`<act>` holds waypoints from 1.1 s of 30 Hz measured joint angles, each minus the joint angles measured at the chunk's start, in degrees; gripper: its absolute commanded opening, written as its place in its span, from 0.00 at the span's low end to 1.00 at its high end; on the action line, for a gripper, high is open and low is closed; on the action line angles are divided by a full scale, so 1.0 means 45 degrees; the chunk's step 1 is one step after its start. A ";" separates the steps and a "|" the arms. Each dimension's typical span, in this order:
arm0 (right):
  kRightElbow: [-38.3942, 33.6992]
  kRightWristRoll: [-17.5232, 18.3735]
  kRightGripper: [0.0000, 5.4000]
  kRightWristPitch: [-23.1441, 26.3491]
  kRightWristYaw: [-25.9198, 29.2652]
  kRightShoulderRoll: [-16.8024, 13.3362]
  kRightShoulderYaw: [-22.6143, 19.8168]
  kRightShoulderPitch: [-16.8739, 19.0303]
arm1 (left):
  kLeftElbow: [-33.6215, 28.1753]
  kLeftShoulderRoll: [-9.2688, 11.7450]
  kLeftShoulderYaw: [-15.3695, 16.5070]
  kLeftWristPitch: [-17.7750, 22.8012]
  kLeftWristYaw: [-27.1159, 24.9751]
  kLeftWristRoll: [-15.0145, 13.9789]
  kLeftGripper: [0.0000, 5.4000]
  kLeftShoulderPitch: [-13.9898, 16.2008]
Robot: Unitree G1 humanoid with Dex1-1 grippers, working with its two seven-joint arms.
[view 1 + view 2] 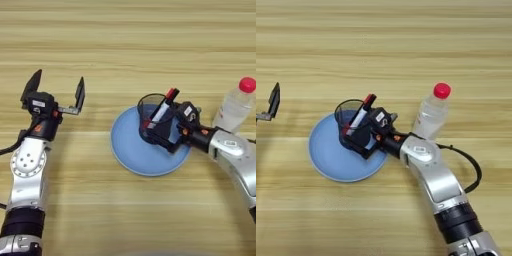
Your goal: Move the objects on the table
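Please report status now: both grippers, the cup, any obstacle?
Right gripper open around cup, over plate. Left gripper open, idle. Bottle upright behind right arm.

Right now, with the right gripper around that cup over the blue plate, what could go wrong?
1. The marker leans loosely out of the cup; if the right gripper tilts the cup, it could slide out.
2. The bottle stands upright close beside the right forearm; a sideways swing might knock it over.
3. The cup sits on the plate; dragging instead of lifting could push the plate along.
The left gripper is open, well clear to the left.
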 measured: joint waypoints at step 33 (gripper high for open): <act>-0.0015 -0.0075 0.89 -0.0797 0.0313 0.0655 0.0144 -0.0488 | -0.0010 0.0000 0.0004 -0.0001 -0.0040 -0.0006 1.00 -0.0001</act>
